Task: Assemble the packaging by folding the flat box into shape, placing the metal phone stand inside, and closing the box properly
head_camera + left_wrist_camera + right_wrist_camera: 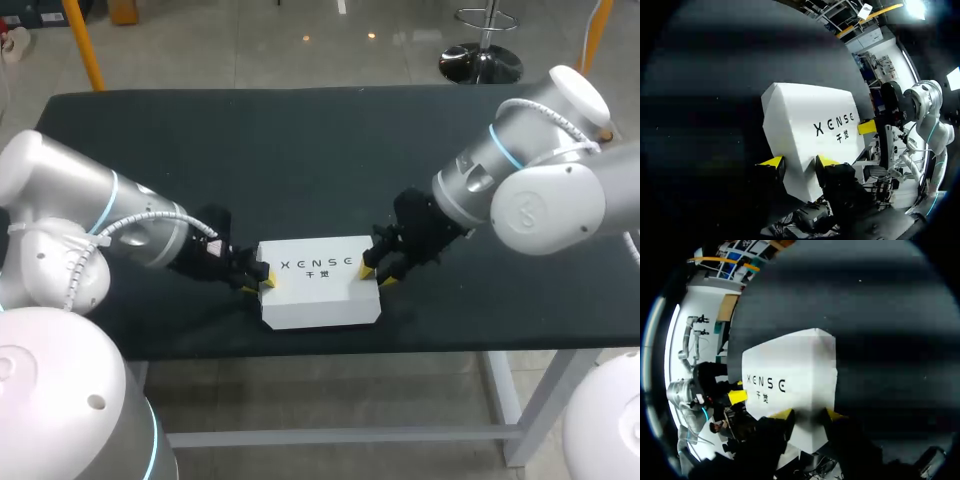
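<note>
Both grippers sit at the white box (318,295), one at each short end. From the head camera, the left gripper (260,284) has its yellow tips a moderate way apart across the box's left end. One tip is over the top face at the edge and the other just outside the end wall. The right gripper (377,276) mirrors this at the right end. The box lies flat, printed face up, near the front edge of the black table (250,150), folded into a shallow shape that looks closed. Holding opposite ends reads as a brace: each arm keeps the box from sliding.

From the left wrist, the box (810,115) runs away ahead of the left gripper (799,161). Its fingers straddle the near corner edge, one tip against each adjoining face. I judge this to be clamping, not pressing an end closure home. One yellow fingertip (866,127) of the right gripper shows at the far end.

From the right wrist, the right gripper (807,415) straddles its own near edge of the box (790,365) in the same way, fingers at medium width. The metal phone stand shows in no view, so whether it is inside cannot be told.
</note>
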Controlling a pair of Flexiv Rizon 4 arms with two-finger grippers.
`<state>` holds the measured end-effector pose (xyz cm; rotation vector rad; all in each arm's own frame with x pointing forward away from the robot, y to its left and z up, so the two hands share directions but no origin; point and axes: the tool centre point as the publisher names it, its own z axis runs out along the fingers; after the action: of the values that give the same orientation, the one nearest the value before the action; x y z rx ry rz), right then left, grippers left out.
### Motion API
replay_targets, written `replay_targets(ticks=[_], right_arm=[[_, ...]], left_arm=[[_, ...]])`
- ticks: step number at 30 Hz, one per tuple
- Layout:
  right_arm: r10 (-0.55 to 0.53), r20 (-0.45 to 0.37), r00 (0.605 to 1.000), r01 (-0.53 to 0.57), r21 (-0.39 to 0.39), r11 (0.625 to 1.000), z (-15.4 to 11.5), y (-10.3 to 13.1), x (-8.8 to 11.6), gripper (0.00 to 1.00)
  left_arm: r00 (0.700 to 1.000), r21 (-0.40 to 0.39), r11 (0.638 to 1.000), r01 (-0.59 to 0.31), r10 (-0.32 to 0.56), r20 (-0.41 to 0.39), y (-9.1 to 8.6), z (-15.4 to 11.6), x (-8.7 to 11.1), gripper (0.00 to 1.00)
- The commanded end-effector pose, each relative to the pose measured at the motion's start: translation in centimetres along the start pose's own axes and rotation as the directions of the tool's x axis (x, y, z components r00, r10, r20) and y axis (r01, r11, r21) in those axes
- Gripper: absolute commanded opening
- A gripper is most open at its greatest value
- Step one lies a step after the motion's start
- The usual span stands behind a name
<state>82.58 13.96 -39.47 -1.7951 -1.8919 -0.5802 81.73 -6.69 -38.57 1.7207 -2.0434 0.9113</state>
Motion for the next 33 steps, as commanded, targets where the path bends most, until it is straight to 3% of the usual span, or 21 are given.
replay_targets(ticks=[1,6,14,33], right_arm=[[0.001,-0.008,1.000,-0.001,0.008,1.000,0.8,0.6,0.1,0.43],[0.002,-0.013,1.000,-0.002,0.001,1.000,1.0,0.4,0.2,0.42],[-0.004,-0.015,1.000,0.004,-0.007,1.000,1.1,0.2,0.3,0.42],[-0.092,-0.069,0.993,0.087,-0.064,0.994,0.9,-0.9,0.5,0.44]], left_arm=[[1.000,-0.038,0.999,0.000,-0.001,-0.024,-0.2,1.4,-0.3,0.42],[0.999,-0.066,0.997,0.027,-0.028,-0.016,-0.2,1.5,-0.2,0.36],[0.999,-0.108,0.993,0.051,-0.051,0.004,-0.1,1.5,-0.1,0.38],[0.998,-0.122,0.990,0.064,-0.063,0.012,0.0,1.7,-0.2,0.39]])
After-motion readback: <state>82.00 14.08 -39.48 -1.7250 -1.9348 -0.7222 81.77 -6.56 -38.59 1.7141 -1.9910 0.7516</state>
